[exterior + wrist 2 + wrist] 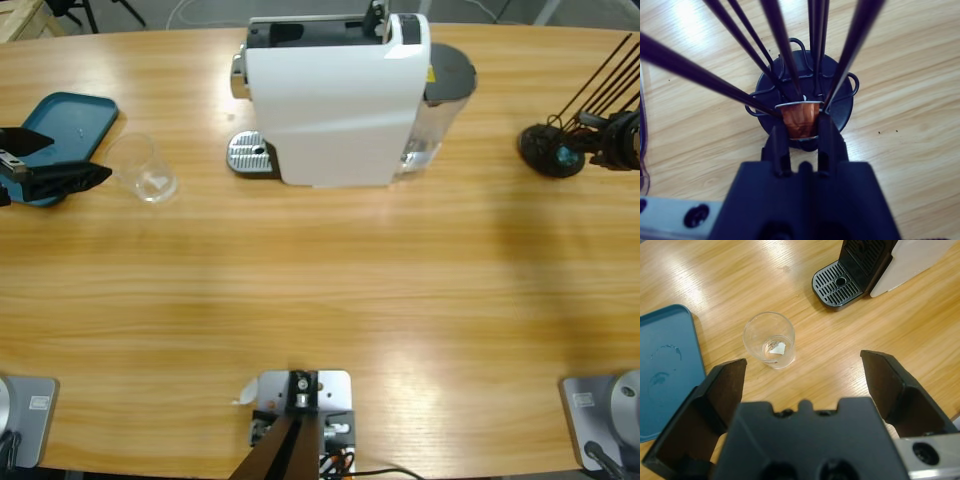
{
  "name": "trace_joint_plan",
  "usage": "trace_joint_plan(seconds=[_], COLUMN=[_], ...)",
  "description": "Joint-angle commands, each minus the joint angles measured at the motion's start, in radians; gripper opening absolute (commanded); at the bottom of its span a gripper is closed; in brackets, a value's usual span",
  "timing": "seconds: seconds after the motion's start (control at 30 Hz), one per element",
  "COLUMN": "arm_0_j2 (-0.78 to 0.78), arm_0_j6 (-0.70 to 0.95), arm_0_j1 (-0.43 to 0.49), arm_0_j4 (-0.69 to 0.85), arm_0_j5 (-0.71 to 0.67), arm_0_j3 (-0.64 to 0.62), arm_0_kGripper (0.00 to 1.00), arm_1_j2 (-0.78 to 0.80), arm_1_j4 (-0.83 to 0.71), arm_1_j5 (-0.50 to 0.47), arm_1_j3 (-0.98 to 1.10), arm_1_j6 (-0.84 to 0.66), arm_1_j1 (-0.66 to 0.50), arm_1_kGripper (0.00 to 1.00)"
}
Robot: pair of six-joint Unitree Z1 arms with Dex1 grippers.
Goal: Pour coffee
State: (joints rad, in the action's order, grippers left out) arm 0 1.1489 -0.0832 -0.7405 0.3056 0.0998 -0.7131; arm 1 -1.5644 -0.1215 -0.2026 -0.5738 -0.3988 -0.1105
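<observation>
A white coffee machine (330,100) stands at the table's far middle, its drip tray (250,155) to its left. A clear glass (145,168) stands upright on the wood left of that drip tray. My left gripper (75,157) is open and points at the glass (769,340) from a short way off, with nothing between its jaws. At the right edge, my right gripper (801,127) is shut on a copper coffee capsule (800,119). The capsule sits among the black rods of a wire capsule holder (805,85).
A blue tray (65,125) lies at the left, partly under my left gripper, with water drops on it (665,370). The machine's drip tray (837,284) is bare. The capsule holder's round base (550,150) stands at the far right.
</observation>
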Motion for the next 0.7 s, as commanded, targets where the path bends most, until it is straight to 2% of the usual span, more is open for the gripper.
trace_joint_plan(seconds=[0.03,0.7], arm_0_j2=[0.029,0.023], arm_0_j6=[-0.014,-0.015], arm_0_j1=[-0.011,-0.011], arm_0_j4=[-0.013,-0.014], arm_0_j5=[0.006,0.005], arm_0_j3=[0.035,0.037], arm_0_kGripper=[0.996,0.998], arm_1_j2=[0.125,0.258], arm_1_j4=[0.136,0.634], arm_1_j5=[0.005,-0.005], arm_1_j3=[-0.016,-0.495], arm_1_j6=[0.000,0.055], arm_1_j1=[-0.015,-0.024], arm_1_kGripper=[0.000,0.000])
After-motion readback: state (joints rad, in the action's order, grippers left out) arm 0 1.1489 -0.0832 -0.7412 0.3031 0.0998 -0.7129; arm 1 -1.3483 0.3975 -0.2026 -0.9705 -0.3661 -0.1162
